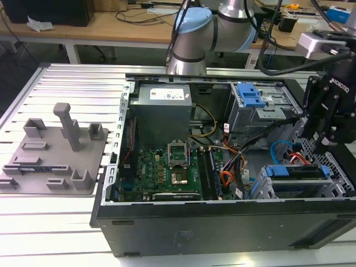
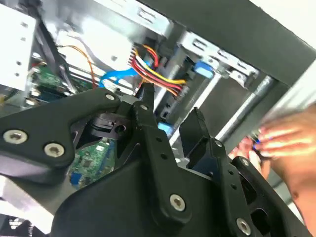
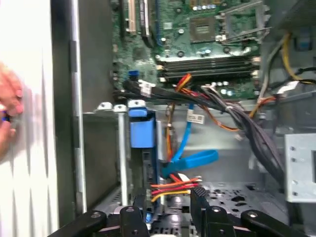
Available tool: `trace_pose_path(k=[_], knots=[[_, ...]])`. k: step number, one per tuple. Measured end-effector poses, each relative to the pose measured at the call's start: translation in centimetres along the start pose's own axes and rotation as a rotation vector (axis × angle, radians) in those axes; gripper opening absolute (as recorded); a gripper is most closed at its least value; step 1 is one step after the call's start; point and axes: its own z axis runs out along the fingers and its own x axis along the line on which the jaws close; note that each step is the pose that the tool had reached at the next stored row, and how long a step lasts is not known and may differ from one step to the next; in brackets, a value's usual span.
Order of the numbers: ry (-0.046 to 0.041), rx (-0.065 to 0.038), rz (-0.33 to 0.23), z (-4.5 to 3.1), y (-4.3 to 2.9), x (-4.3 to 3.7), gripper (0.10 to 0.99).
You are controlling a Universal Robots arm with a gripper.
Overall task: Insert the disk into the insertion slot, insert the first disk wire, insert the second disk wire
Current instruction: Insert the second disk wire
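The disk sits on edge inside the insertion slot, a grey metal cage at the case's front corner on the exterior view's right. Its blue carrier stands out from the cage. My gripper hangs just above the disk's rear end. In the first wrist view my gripper is open, and a red, yellow and black wire bundle ends between the fingers, close to one of them. A blue flat cable loops loose beside the bundle. The second wrist view shows my gripper and the same bundle.
A second grey bay with a blue latch stands behind. The motherboard, a thick black cable bundle and the power supply crowd the case. A person's hand is just outside the case wall. A grey fixture lies at the exterior view's left.
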Motion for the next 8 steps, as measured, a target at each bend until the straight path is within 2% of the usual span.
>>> trace_pose_path(k=[1,3,5,6,8], knots=[[0.0482,0.003,-0.002,0.01,0.50,-0.08,0.482],[0.0498,0.004,-0.001,-0.11,1.27,-0.80,0.482],[0.0526,0.005,-0.003,-0.12,1.69,-0.89,0.482],[0.0581,0.007,-0.011,-0.12,1.91,-0.91,0.482],[0.0618,0.013,-0.037,-0.12,1.97,-0.96,0.482]])
